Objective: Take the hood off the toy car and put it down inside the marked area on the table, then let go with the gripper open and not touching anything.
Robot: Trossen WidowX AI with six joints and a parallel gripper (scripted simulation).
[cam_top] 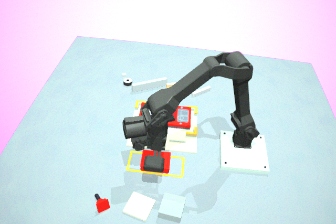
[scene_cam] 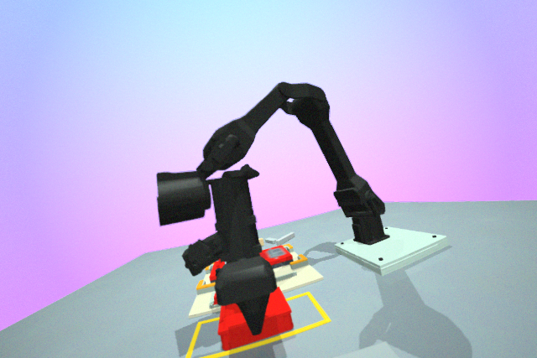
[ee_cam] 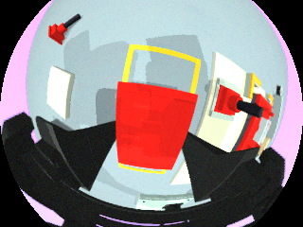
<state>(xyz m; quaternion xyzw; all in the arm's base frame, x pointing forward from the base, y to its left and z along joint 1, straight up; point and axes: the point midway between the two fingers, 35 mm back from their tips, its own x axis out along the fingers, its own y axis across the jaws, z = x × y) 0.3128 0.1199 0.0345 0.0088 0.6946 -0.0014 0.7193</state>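
Note:
The hood is a red box-like part (cam_top: pixel 166 159) (scene_cam: pixel 282 313) (ee_cam: pixel 153 118) between the two black fingers. My gripper (cam_top: pixel 155 159) (ee_cam: pixel 151 129) is shut on it, one finger on each of two opposite sides. The hood is level, inside the yellow outline of the marked area (cam_top: pixel 183 167) (scene_cam: pixel 319 306) (ee_cam: pixel 128 63), close to its front line. It is at or just above the table; its underside is hidden, so contact cannot be told. The rest of the red toy car (cam_top: pixel 187 121) (scene_cam: pixel 268 257) sits on the pale board behind, partly hidden by the arm.
The pale board (cam_top: pixel 187 147) has orange corner pieces. A red part with a black stem (cam_top: pixel 102 205) (ee_cam: pixel 57 33), a cream plate (cam_top: pixel 139 205) and a grey block (cam_top: pixel 172 205) lie in front. A wheel (cam_top: pixel 127 81) and a long bar (cam_top: pixel 149 84) lie behind.

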